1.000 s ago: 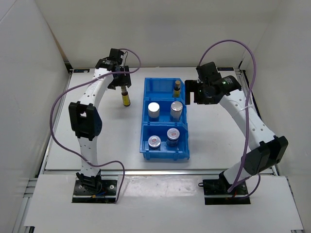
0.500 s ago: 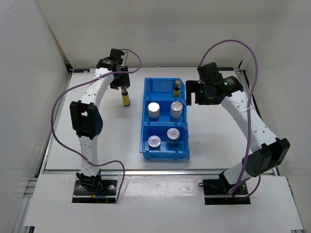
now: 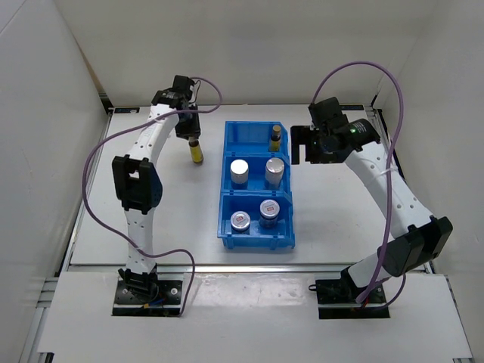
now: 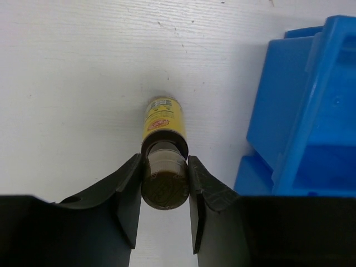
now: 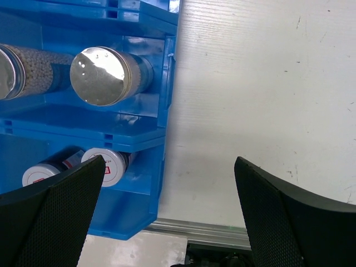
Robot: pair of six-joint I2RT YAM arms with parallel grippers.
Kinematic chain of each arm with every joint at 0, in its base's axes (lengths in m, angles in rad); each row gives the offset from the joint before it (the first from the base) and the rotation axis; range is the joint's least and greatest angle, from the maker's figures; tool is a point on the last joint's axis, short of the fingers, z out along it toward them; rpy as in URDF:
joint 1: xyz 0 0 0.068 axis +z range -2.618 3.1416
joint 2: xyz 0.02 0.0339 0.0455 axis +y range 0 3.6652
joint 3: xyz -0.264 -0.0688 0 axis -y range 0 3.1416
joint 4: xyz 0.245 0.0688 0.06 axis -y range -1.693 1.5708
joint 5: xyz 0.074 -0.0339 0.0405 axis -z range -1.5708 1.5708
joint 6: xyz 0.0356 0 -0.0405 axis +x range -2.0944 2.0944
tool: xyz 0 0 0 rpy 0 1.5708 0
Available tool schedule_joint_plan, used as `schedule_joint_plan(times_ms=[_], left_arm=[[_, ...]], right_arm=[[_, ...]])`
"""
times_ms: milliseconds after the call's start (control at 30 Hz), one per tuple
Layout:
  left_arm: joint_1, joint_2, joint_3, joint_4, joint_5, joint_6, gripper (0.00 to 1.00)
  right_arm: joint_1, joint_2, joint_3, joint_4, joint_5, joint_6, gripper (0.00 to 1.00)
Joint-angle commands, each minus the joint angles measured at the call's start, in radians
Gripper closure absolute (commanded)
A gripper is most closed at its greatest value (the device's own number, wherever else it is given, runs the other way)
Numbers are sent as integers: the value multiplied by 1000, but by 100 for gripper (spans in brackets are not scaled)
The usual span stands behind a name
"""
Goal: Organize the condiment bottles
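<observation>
blue bin [image 4: 300, 111] stands beside yellow bottle [image 4: 164, 118] in left pincer [image 4: 165, 164].

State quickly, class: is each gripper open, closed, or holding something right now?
Left gripper: closed on the yellow bottle, at its cap.
Right gripper: open, holding nothing.

Lab: white-walled robot enclosure [image 3: 249, 45].

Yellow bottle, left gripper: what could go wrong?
1. The left gripper pinches the yellow bottle only by its cap; it may swing or slip when lifted.
2. The blue bin wall is close; a low carry could clip it.
3. The second yellow bottle in the back compartment could get knocked.
</observation>
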Motion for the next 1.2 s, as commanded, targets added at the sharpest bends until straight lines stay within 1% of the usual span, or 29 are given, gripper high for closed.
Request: schedule_joint_plan(times_ms=[0, 33, 100, 200, 267, 400, 533, 733, 933, 1133, 1167], left_arm=[[7, -55, 116, -23, 12, -12, 83], [7, -66, 160, -33, 12, -24, 87], [7, -77, 202, -53, 12, -38, 89], [7, -126, 253, -63, 26, -81, 89], [-15, -135, 283, -63, 40, -114, 89], [-90, -147, 330, -35, 75, -125, 89], [-162, -147, 330, 31, 85, -116, 89], [-240, -69, 340, 42, 94, -107, 89], [-272, -5, 320, 42, 32, -87, 89], [-273, 63, 311, 42, 9, -68, 89], [-273, 72, 311, 42, 9, -68, 88]], right_arm=[[-5, -38, -13, -9, 19, -5, 0], [-5, -38, -13, -9, 19, -5, 0], [-5, -47, -13, -9, 19, -5, 0], [-5, -58, -13, -9, 19, -5, 0], [-5, -58, -35, -9, 19, -5, 0], [-15, -76, -58, -9, 19, -5, 0], [-15, -87, -78, -9, 19, -5, 0], [-45, -130, -118, -9, 19, -5, 0], [-78, -170, -151, -9, 10, -14, 0], [-96, -188, -202, -9, -1, -14, 0], [-96, -188, -202, -9, -12, -14, 0]])
